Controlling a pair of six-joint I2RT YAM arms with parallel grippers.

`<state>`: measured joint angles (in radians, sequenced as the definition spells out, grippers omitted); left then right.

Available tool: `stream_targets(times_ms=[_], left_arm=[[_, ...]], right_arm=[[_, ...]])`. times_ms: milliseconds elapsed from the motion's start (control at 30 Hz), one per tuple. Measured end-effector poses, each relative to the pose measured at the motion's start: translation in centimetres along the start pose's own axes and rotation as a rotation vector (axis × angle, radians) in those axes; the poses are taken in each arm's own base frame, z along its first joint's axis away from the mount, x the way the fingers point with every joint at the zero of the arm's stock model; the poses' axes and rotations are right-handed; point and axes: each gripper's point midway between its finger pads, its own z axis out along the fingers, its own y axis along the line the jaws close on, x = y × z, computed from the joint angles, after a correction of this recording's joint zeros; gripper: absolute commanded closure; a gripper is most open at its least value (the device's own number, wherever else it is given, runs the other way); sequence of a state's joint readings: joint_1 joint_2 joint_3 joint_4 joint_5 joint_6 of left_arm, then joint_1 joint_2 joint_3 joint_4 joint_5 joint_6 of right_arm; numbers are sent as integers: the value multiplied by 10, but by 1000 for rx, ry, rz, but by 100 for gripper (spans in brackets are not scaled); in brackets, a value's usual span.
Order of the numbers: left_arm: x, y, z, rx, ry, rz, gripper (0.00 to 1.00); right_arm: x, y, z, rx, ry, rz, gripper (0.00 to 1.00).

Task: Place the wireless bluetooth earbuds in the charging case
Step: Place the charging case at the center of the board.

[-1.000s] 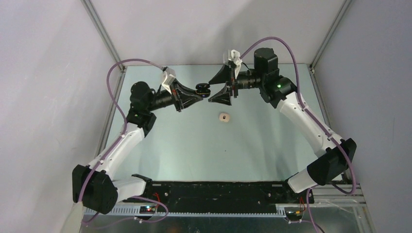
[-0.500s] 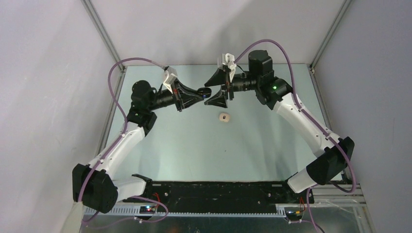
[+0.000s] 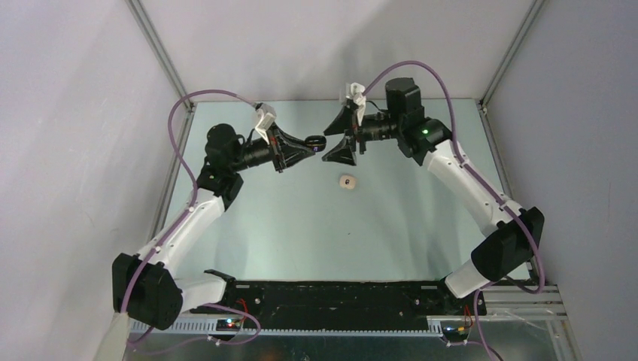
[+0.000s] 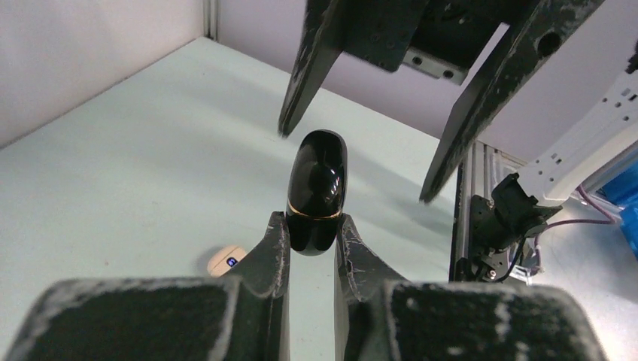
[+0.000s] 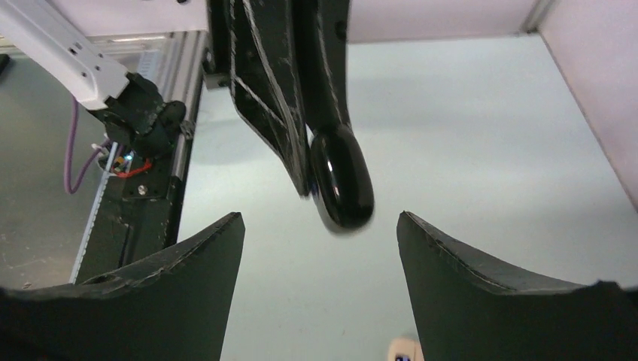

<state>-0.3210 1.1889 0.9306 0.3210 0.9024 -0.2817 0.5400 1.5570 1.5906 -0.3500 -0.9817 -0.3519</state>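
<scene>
Left pincer (image 4: pixel 312 226) grips seemingly closed black case (image 4: pixel 317 177); right pincer (image 5: pixel 320 219) spread.

No text, brand, number or sign can be read in any of the views. The black charging case (image 4: pixel 317 192) carries only a thin gold line around its body and a small blue mark, without readable letters. The cream-white small case, low and left of the black one in the left wrist view, has a tiny blue mark, too small to read.

Charging case (image 4: pixel 316 188) in left gripper (image 4: pixel 312 227), opposite right gripper (image 5: pixel 320 219); small cream case on table (image 3: pixel 301 233)
</scene>
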Motion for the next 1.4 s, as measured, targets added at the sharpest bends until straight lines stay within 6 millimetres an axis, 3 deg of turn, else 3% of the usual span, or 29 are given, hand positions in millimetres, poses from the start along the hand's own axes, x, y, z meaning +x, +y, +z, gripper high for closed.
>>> stream_targets(times_ms=[100, 200, 267, 400, 700, 900, 1033, 1100, 1133, 1200, 1267, 1400], left_arm=[[6, 10, 0, -47, 16, -38, 100], [19, 30, 1, -126, 51, -125, 100], [32, 46, 1, -187, 91, -195, 100], [73, 82, -6, -323, 199, -375, 100], [167, 124, -24, -480, 391, -652, 100], [222, 137, -24, -505, 502, -768, 100], [244, 141, -21, -504, 550, -800, 94], [253, 140, -16, -501, 575, -805, 74], [258, 139, -14, -501, 587, -805, 54], [265, 140, -13, -515, 613, -801, 29], [268, 142, -16, -545, 635, -792, 16], [251, 155, -25, -635, 617, -739, 7]], right_arm=[[7, -9, -20, 59, 16, 33, 20], [26, -15, -55, 173, 57, 108, 16], [37, -17, -73, 243, 90, 148, 5], [64, -18, -104, 392, 185, 252, 1], [129, -36, -185, 754, 325, 613, 1], [153, -44, -212, 934, 383, 704, 1], [160, -43, -221, 999, 408, 736, 1], [160, -43, -225, 1030, 412, 747, 1], [160, -43, -227, 1043, 411, 752, 1], [160, -44, -230, 1072, 408, 762, 1], [160, -44, -232, 1091, 407, 770, 1], [160, -47, -234, 1113, 398, 771, 1]])
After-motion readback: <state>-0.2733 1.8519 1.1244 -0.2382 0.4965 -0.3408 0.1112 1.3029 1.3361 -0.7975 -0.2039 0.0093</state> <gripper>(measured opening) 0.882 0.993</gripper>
